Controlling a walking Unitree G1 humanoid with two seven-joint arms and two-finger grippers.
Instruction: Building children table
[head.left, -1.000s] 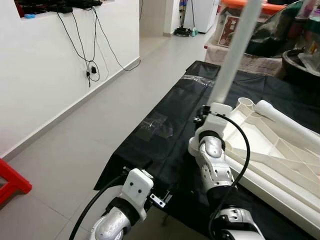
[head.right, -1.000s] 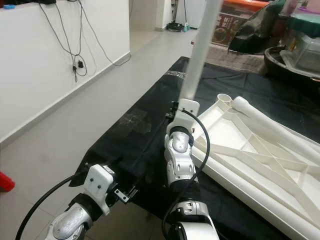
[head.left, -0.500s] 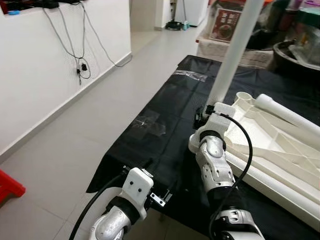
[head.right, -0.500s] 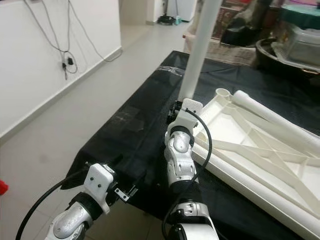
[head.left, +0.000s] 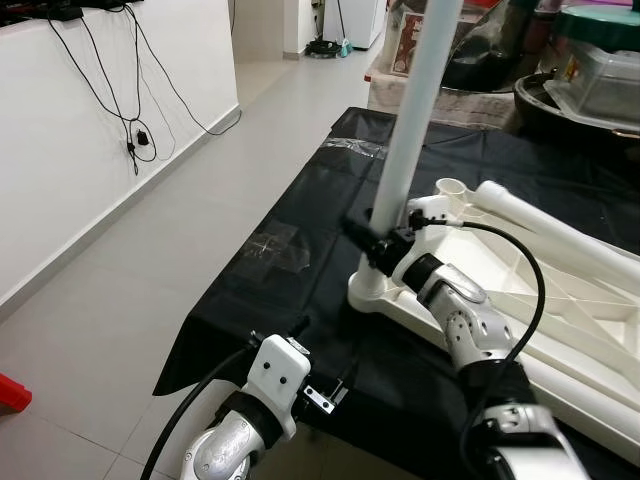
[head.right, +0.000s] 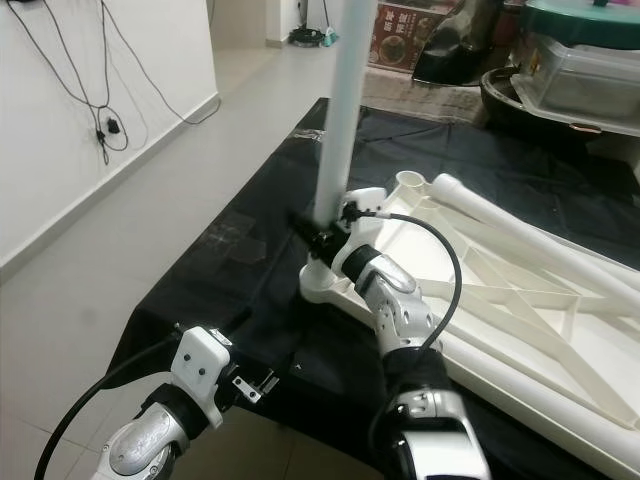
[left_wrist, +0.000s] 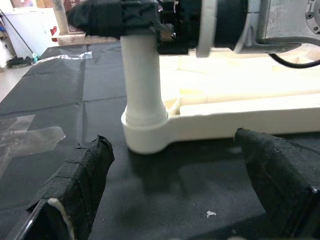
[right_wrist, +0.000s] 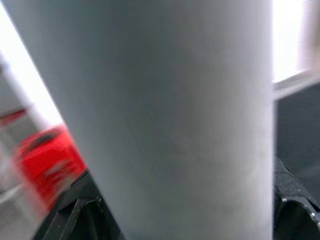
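Far left: white wall (head.left: 70, 150) with black cables (head.left: 130, 90) hanging down it; grey tiled floor (head.left: 150, 270) running along its foot. A red object (head.left: 12, 392) sits at the floor's near left edge.

Near left, low: left pincer (left_wrist: 175, 195), on its silver arm, held just off the near edge of the black cloth (head.left: 300, 240). Fingers (left_wrist: 75, 185) spread wide apart, nothing between them. The wrist view looks between them straight at the base of the leg.

Centre: black cloth covers the low counter (head.left: 260, 300), with patches of clear tape (head.left: 270, 250) stuck on it. On the cloth lies the white plastic tabletop (head.left: 560, 300), underside up, ribs showing. Its near left corner socket (head.left: 372, 292) carries a white leg (head.left: 410, 130) standing upright, slightly tilted, base seated in the socket.

Right pincer (head.left: 378, 240) is clamped around the leg just above the socket, black fingers (head.left: 358, 232) either side of the tube. In the right wrist view the tube is blurred and very close.

Right: a second white leg (head.left: 560, 230) lies flat along the far side of the tabletop, beside an open corner socket (head.left: 450, 188). Beyond the cloth, bins and containers (head.left: 590, 70), too cluttered to sort out.
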